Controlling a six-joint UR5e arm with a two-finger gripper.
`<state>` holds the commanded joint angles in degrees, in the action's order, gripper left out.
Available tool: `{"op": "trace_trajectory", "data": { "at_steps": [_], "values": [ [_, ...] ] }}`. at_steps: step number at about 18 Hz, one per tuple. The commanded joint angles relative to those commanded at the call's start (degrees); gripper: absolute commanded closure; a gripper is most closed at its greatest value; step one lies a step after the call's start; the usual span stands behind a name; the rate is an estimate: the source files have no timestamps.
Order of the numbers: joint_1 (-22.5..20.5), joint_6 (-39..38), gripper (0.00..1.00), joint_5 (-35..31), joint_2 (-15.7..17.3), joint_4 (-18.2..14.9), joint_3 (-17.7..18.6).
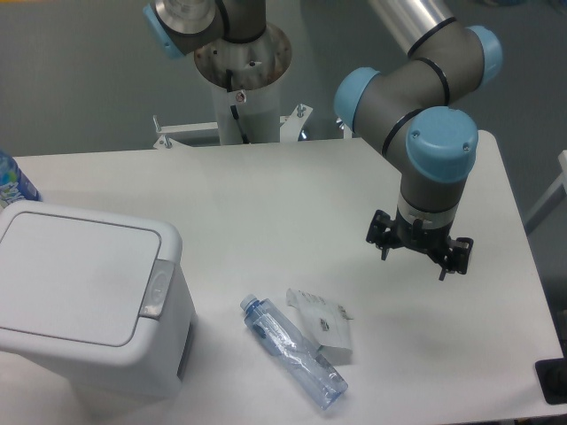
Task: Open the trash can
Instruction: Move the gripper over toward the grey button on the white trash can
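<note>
At the surface's (266, 204) left front corner sits the trash can (89, 305), lid (75, 276) shut — rigid, light plastic likely to slide if shoved. Best contact is a downward press on the grey latch (156, 288). Well to the right, the gripper (416, 251) hangs empty, fingers spread apart.

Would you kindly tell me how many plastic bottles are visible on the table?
2. One clear bottle lies on its side in front, right of the trash can, beside a white packet. A second, blue-labelled bottle is cut off at the left edge, behind the can. Others may be hidden.
</note>
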<state>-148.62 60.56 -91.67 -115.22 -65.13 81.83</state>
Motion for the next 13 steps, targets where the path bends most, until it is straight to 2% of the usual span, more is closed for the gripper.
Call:
{"op": "trace_trajectory", "data": {
  "at_steps": [5, 8, 13],
  "values": [
    [0.2, -0.3, 0.0, 1.6, 0.4, -0.8, 0.0],
    [0.5, -4.0, 0.0, 3.9, 0.9, -0.9, 0.0],
    [3.5, -11.5, 0.0, 5.0, 1.2, -0.7, -0.1]
  ]
}}
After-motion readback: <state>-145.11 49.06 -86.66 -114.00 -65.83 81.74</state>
